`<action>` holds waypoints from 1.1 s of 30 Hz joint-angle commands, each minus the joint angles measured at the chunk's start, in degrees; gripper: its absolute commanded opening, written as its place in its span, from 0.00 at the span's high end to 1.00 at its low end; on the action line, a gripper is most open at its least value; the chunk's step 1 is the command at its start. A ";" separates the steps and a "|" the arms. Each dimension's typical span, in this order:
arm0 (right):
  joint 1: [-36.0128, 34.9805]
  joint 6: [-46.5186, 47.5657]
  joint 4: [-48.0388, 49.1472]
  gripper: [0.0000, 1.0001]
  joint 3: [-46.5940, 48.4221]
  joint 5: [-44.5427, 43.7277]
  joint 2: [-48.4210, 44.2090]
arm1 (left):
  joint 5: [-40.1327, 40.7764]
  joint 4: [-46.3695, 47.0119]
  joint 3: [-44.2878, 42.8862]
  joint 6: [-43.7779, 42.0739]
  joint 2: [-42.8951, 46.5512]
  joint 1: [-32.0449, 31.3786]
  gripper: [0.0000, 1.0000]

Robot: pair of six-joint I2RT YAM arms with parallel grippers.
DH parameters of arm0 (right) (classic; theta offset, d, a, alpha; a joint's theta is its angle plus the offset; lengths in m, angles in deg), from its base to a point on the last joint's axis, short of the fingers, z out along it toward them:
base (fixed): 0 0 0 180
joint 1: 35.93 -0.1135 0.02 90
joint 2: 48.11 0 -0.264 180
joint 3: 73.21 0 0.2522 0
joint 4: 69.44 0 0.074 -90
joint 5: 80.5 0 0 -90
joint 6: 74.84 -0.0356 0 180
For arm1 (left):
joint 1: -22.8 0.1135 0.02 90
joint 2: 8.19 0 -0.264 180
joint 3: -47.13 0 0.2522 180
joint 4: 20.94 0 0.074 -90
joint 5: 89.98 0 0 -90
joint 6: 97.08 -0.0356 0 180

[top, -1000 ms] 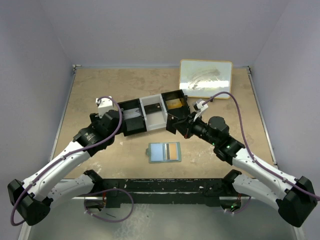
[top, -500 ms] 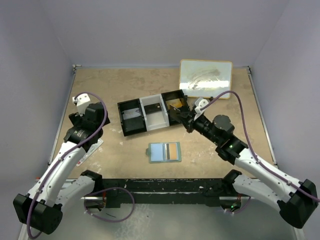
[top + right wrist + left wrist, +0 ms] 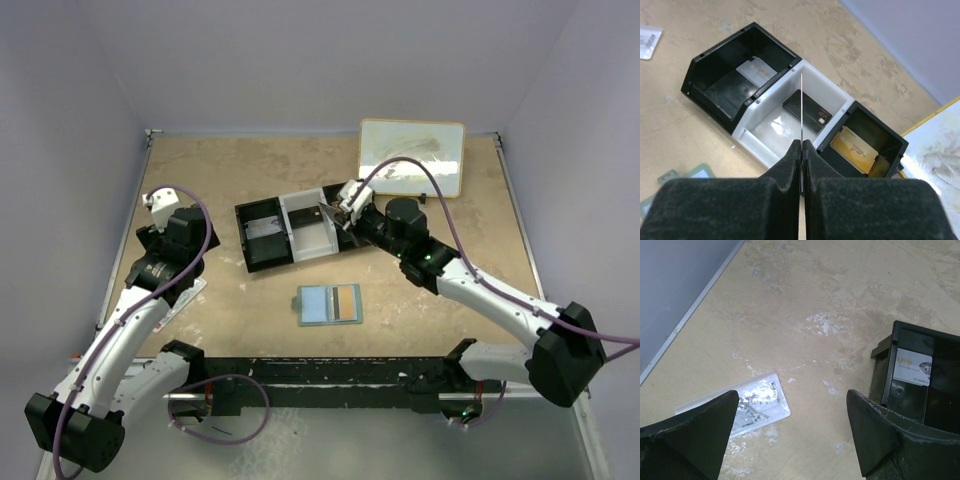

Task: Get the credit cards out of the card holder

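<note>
The card holder (image 3: pixel 318 304) lies open near the table's front, light blue inside, with an orange-tan credit card (image 3: pixel 347 301) in its right pocket. My right gripper (image 3: pixel 802 145) is shut on a thin credit card (image 3: pixel 802 105) seen edge-on, held upright over the white middle compartment of the tray (image 3: pixel 300 243). In the top view that gripper (image 3: pixel 335 215) hangs above the tray. My left gripper (image 3: pixel 792 405) is open and empty over bare table left of the tray, shown in the top view (image 3: pixel 178 245) too.
The tray (image 3: pixel 747 137) holds a grey card (image 3: pixel 757 70) in its left black compartment, a dark VIP card (image 3: pixel 807 112) in the white one and a gold card (image 3: pixel 855 147) in the right one. A clear packet (image 3: pixel 740 407) lies left. A whiteboard (image 3: pixel 412 157) sits at the back right.
My left arm swung left, away from the tray, and its jaws finished opening. My right gripper carried its card toward the back of the table.
</note>
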 commanded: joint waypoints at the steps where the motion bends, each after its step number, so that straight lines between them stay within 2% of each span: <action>1: -0.32 2.81 0.11 1.00 5.44 1.07 4.75 | 0.32 1.48 -0.57 -0.55 0.91 0.24 0.14; 6: -0.25 0.79 -2.36 1.00 11.50 0.46 12.98 | 2.65 2.91 0.59 0.10 2.51 0.32 0.14; 16: -0.34 5.37 -5.97 1.00 20.80 0.46 27.16 | 3.02 3.61 0.94 -0.23 2.96 0.30 0.13; 21: -0.89 9.75 -7.48 1.00 24.91 -2.89 32.35 | 2.60 3.77 1.05 -0.69 2.56 0.29 0.13; 33: -1.26 23.03 -3.95 1.00 30.56 -9.53 42.02 | 2.25 3.44 0.81 -1.05 2.22 0.28 0.14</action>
